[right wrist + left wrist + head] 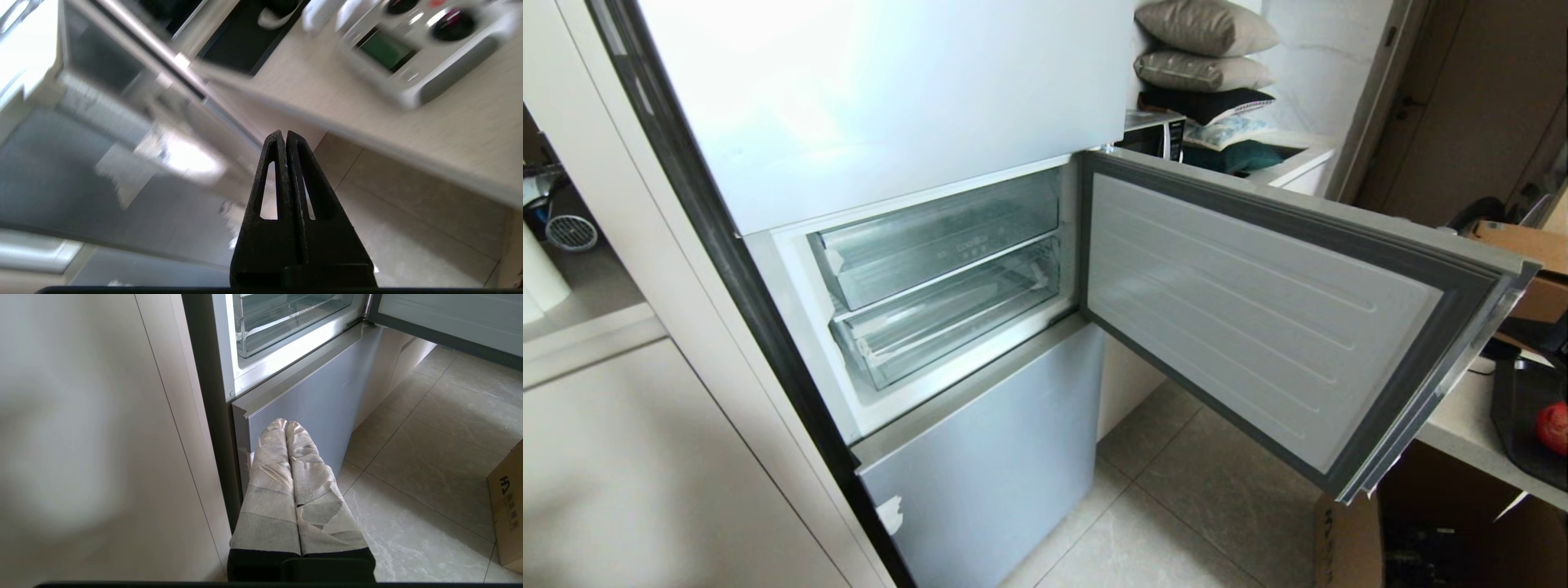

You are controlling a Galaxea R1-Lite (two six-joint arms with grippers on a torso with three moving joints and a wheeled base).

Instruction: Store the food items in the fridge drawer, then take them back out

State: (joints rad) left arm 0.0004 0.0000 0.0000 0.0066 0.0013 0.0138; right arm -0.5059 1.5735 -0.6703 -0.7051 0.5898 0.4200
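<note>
The fridge's middle compartment stands open. Inside, the clear fridge drawer sits pushed in below a second clear drawer; white scraps mark its left corner. Part of the drawer also shows in the left wrist view. A round red fruit lies on a black tray at the far right, on a pale counter. Only part of my right arm shows in the head view. My left gripper, its fingers wrapped in tape, is shut and empty, low in front of the bottom fridge panel. My right gripper is shut and empty, near the counter's edge above the floor.
The open fridge door juts out to the right at mid height. Beyond it the pale counter carries a white device. A cardboard box stands on the tiled floor under it. Cabinet fronts flank the fridge on the left.
</note>
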